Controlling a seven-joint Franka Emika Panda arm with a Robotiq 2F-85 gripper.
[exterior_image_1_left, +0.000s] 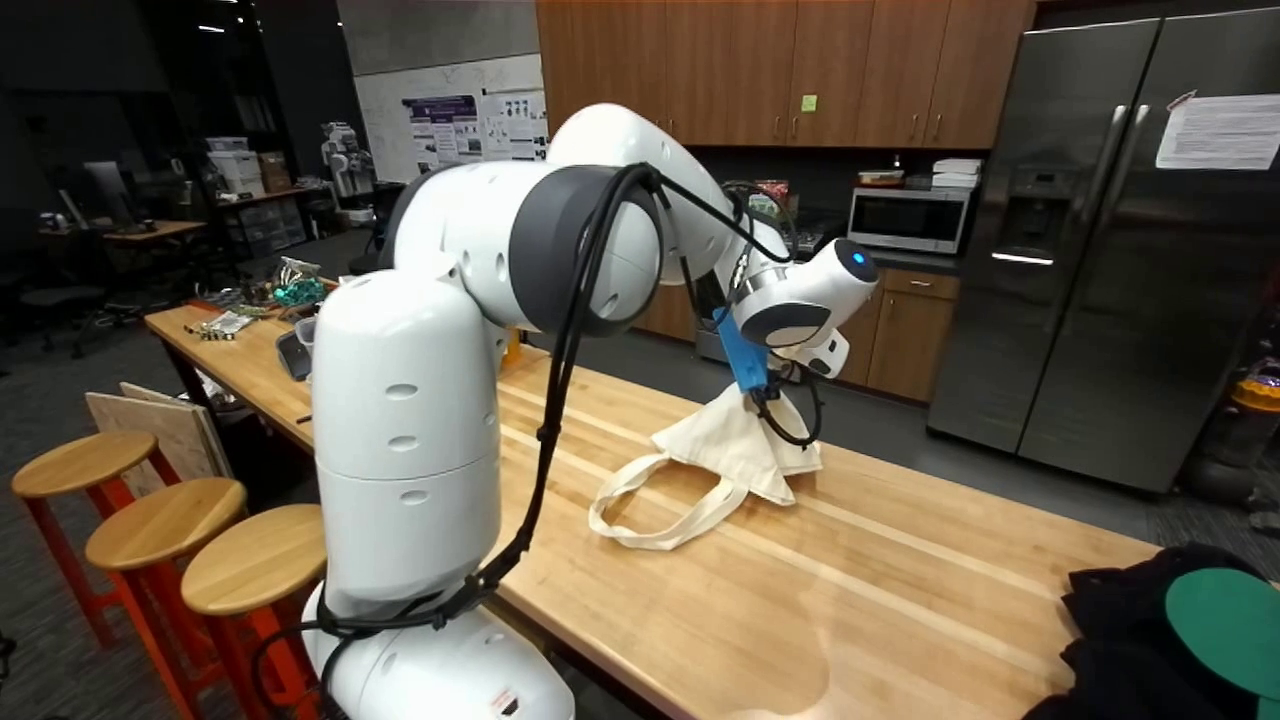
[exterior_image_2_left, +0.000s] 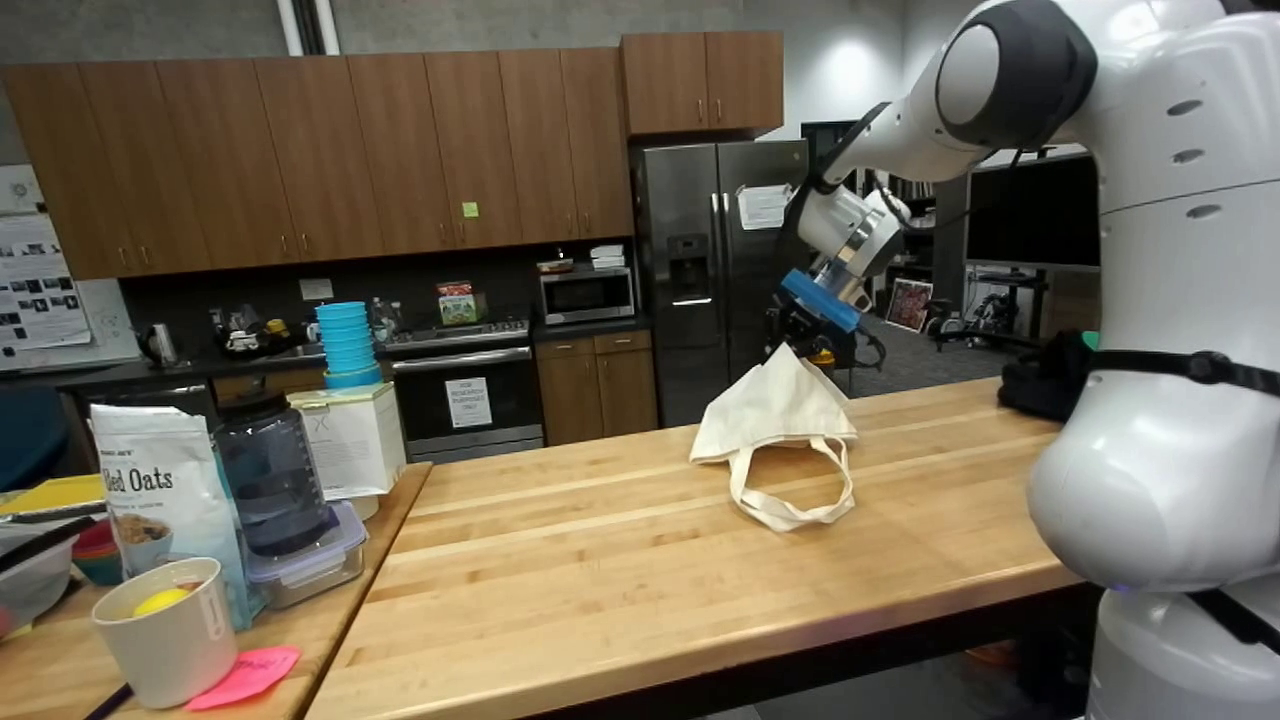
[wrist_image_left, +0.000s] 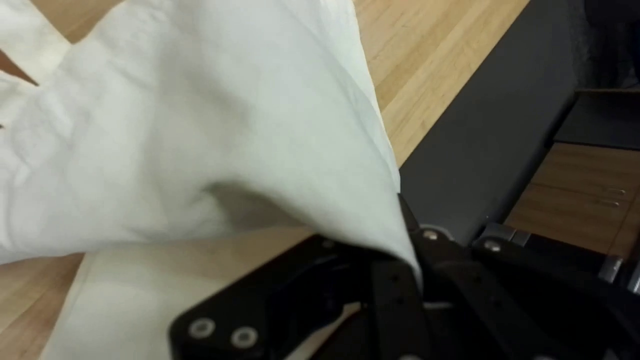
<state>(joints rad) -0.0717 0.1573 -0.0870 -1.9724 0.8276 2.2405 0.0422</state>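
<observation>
A cream cloth tote bag (exterior_image_1_left: 728, 438) stands in a tent shape on the wooden table (exterior_image_1_left: 900, 600). It also shows in an exterior view (exterior_image_2_left: 765, 410). Its peak is pulled up into my gripper (exterior_image_1_left: 768, 386), which is just above the bag in both exterior views (exterior_image_2_left: 790, 332). The lower edges and a looped handle (exterior_image_2_left: 790, 515) lie on the table. In the wrist view the black gripper fingers (wrist_image_left: 400, 275) are closed with a fold of the bag (wrist_image_left: 240, 115) pinched between them. The fingertips are partly hidden by the cloth.
A black cloth item with a green disc (exterior_image_1_left: 1225, 625) lies at the table's near right corner. A side table holds an oats bag (exterior_image_2_left: 170, 500), a dark jar (exterior_image_2_left: 270, 480), a cup (exterior_image_2_left: 170, 640) and a lidded container (exterior_image_2_left: 315, 560). Wooden stools (exterior_image_1_left: 260, 555) stand beside the table.
</observation>
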